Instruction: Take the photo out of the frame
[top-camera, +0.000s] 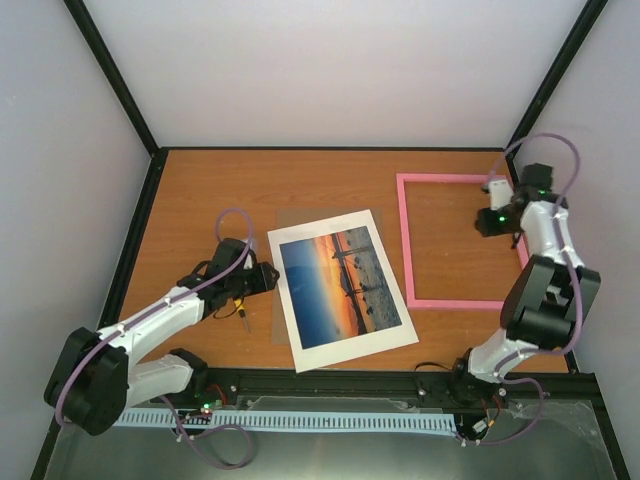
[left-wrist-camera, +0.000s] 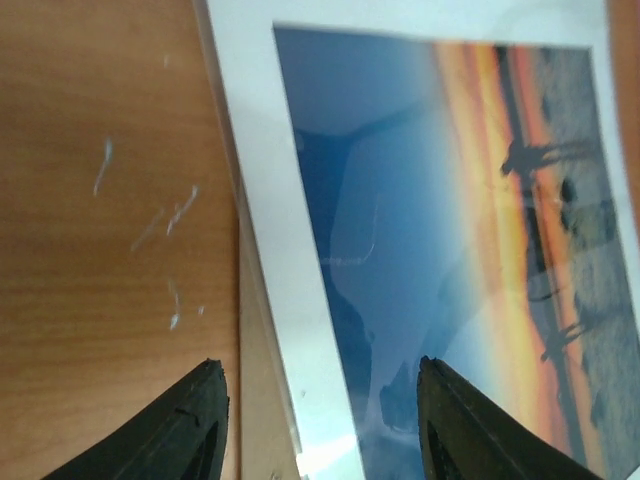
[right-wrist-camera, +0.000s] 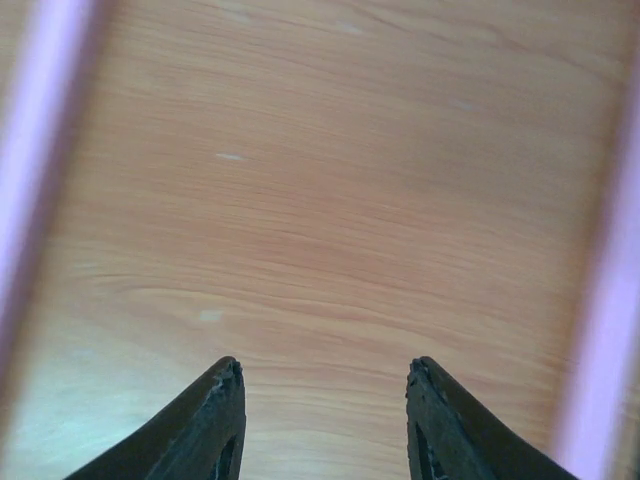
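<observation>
The photo (top-camera: 335, 280), an orange-and-blue sunset print, lies flat mid-table under a white mat (top-camera: 350, 342), outside the frame. In the left wrist view the photo (left-wrist-camera: 440, 200) shows through the mat (left-wrist-camera: 270, 200). My left gripper (top-camera: 266, 277) hovers at the mat's left edge. Its jaws (left-wrist-camera: 320, 365) are open, one finger over bare wood and one over the print, with nothing pinched. The pink frame (top-camera: 405, 240) lies empty on the right. My right gripper (top-camera: 487, 222) is open (right-wrist-camera: 323, 362) above the bare wood inside the frame, whose blurred pink rails (right-wrist-camera: 40, 150) run down both sides.
A thin brownish sheet (top-camera: 285, 222) sticks out from under the mat's left and far edges (left-wrist-camera: 250, 330). A small yellow-tipped object (top-camera: 245, 312) lies by the left arm. Black posts and pale walls enclose the table; a black rail (top-camera: 330, 385) runs along the near edge.
</observation>
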